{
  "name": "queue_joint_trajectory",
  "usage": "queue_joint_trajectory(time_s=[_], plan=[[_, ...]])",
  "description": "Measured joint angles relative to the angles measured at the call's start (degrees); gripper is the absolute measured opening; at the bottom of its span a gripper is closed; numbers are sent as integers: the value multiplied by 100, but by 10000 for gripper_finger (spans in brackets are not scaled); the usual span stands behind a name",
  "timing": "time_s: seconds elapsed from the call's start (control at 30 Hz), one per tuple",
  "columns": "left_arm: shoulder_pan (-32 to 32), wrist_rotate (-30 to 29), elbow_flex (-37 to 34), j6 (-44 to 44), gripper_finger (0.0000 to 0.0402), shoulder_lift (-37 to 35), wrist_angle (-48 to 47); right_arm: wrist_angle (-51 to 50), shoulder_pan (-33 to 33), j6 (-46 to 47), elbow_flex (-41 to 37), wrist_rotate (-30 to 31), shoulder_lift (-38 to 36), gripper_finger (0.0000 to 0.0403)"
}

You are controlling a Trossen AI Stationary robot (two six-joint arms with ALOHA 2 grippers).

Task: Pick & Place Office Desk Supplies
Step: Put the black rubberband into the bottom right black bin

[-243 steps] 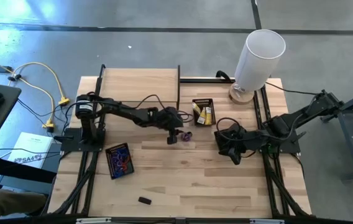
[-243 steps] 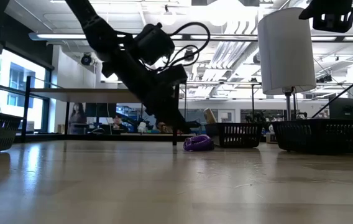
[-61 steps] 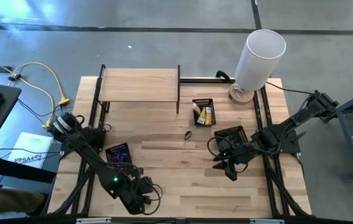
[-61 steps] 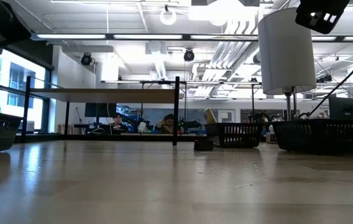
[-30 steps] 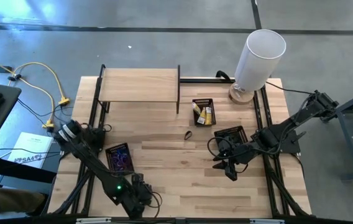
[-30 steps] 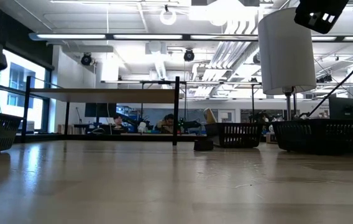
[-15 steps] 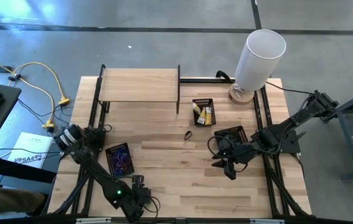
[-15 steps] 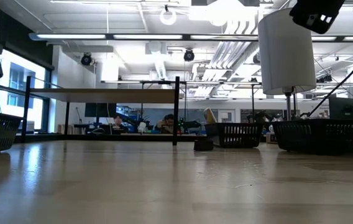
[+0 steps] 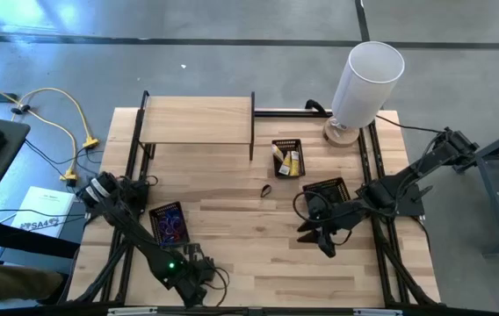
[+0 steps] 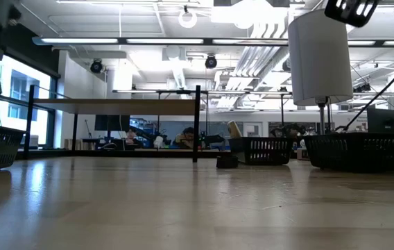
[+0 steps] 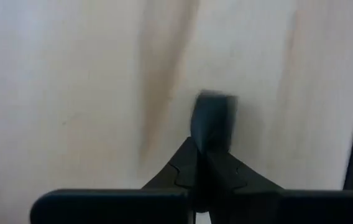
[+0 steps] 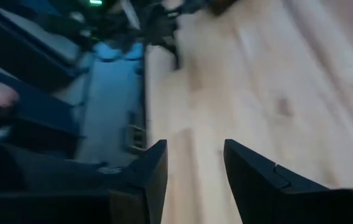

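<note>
The left hand (image 9: 198, 279) is working low at the counter's (image 9: 258, 254) near edge, its fingers shut, a small black block (image 11: 213, 120) just past their tips. The right hand (image 9: 318, 235) is moving beside a mesh tray (image 9: 327, 189), fingers apart. Open wood lies between them.

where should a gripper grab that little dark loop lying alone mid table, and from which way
The dark loop lies flat on the bare wood, clear of the small tray. Come straight down from above and pinch across its narrow width, one finger on each long side; it looks too low to take from the side.
</note>
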Motion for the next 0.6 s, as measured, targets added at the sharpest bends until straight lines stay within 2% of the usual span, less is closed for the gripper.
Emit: queue_joint_trajectory(time_s=[0.13,0.23,0.43,0.5,0.6], plan=[[332,-81,91,25,3,-524,-225,422,2,478,0,-124,0,145],[658,-523,193,294,2,-959,-542,560,1,1051,0,-113,-2,145],[1388,-2142,554,2286,2,-1431,-517,540,2,2266,0,47,227,145],[1668,-2460,755,2834,2,-1419,-533,602,-52,2620,0,286,375,145],[2027,-2594,996,3603,2,-1407,-328,743,-228,2913,-1,720,561,145]])
